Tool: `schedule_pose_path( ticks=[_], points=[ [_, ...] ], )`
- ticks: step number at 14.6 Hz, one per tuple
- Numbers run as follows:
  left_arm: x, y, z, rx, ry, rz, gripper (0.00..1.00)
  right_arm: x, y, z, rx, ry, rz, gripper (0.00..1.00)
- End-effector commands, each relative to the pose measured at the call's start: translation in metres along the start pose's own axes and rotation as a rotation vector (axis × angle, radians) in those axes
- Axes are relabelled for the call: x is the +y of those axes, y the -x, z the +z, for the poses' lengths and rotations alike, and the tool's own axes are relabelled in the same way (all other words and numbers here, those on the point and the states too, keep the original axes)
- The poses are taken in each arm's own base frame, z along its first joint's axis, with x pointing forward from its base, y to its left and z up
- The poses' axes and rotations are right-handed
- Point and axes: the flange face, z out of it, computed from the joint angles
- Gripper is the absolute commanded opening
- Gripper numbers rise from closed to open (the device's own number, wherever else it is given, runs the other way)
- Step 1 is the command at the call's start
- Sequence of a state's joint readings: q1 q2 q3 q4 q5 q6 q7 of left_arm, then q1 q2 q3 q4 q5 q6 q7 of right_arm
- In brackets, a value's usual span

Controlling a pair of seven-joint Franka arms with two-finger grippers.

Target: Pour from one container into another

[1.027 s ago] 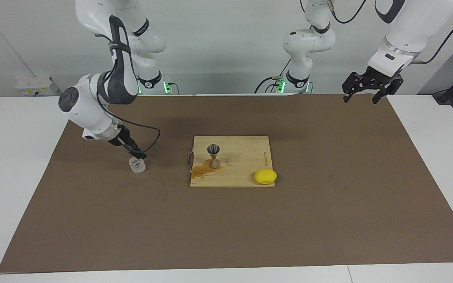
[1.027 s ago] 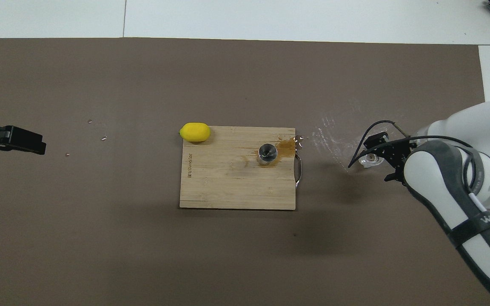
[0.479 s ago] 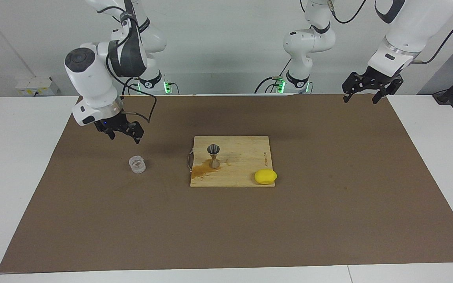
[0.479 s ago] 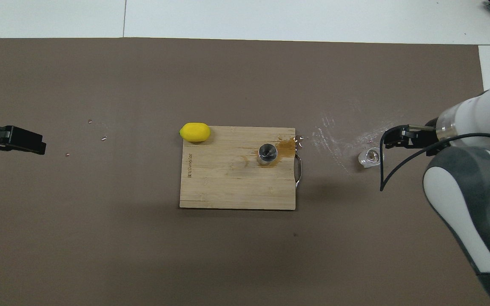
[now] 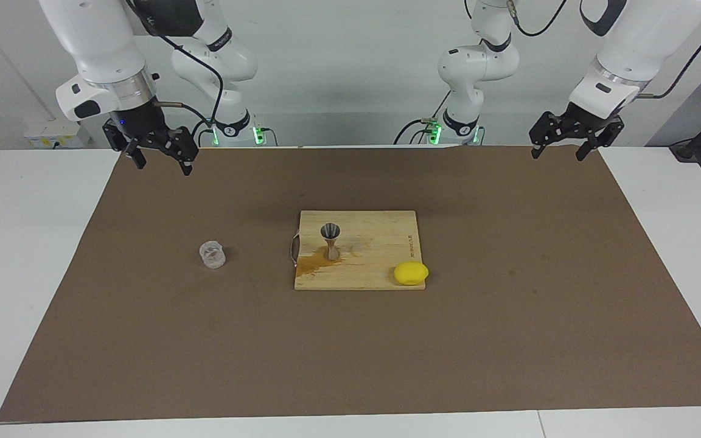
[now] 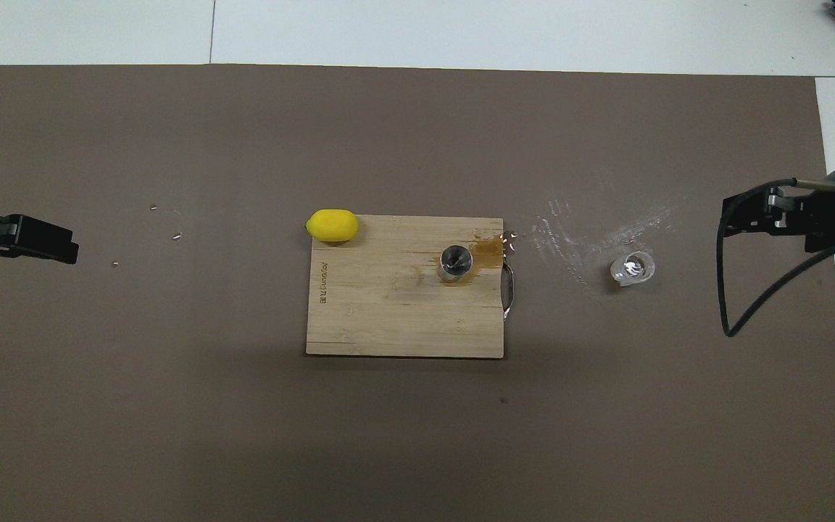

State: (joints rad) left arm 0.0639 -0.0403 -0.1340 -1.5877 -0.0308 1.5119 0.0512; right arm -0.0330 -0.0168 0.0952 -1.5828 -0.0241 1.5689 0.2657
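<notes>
Since a second ago the right gripper (image 5: 159,159) has left the glass cup (image 5: 212,255) and risen clear of it; it now hangs high over the brown mat (image 5: 509,340) at the right arm's end of the table, its fingers spread apart and holding nothing. Below it and toward the table's middle, the glass cup stands upright on the mat by itself, touching nothing (pale streaks mark the mat (image 6: 591,235) between it and the cutting board).

Well apart from that gripper, toward the middle of the table, lies a wooden cutting board (image 5: 375,267) with a metal handle (image 5: 293,248) on the edge that faces the cup. On the board, near that handle, stands the metal jigger (image 5: 330,241), upright on its lower cone, with a brown spill (image 5: 314,263) spread on the wood around its foot and out to the board's corner. A yellow lemon (image 5: 411,273) rests at the board's corner toward the left arm's end, partly over the edge.

At the left arm's end, the left gripper (image 5: 569,146) waits raised above the mat's edge, its fingers likewise apart and empty, with the board and jigger far from it.

Around the mat the table (image 5: 28,255) is white, and a plain pale wall (image 5: 350,73) rises at the robots' end.
</notes>
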Motion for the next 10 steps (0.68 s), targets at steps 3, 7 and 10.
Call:
schedule_pose_path(
  ticks=[3, 7, 10],
  points=[
    [-0.0004, 0.0021, -0.0006, -0.012, 0.000, 0.001, 1.00, 0.0027, -0.0032, 0.0124, -0.040, 0.025, -0.078, 1.00],
    [-0.0012, 0.0022, -0.0007, -0.012, 0.001, 0.000, 1.00, 0.0073, -0.0004, 0.0151, -0.058, 0.020, -0.080, 1.00],
    [-0.0004, 0.0021, -0.0006, -0.012, 0.000, 0.001, 1.00, 0.0052, 0.0020, 0.0182, -0.066, 0.022, -0.085, 1.00]
  ],
)
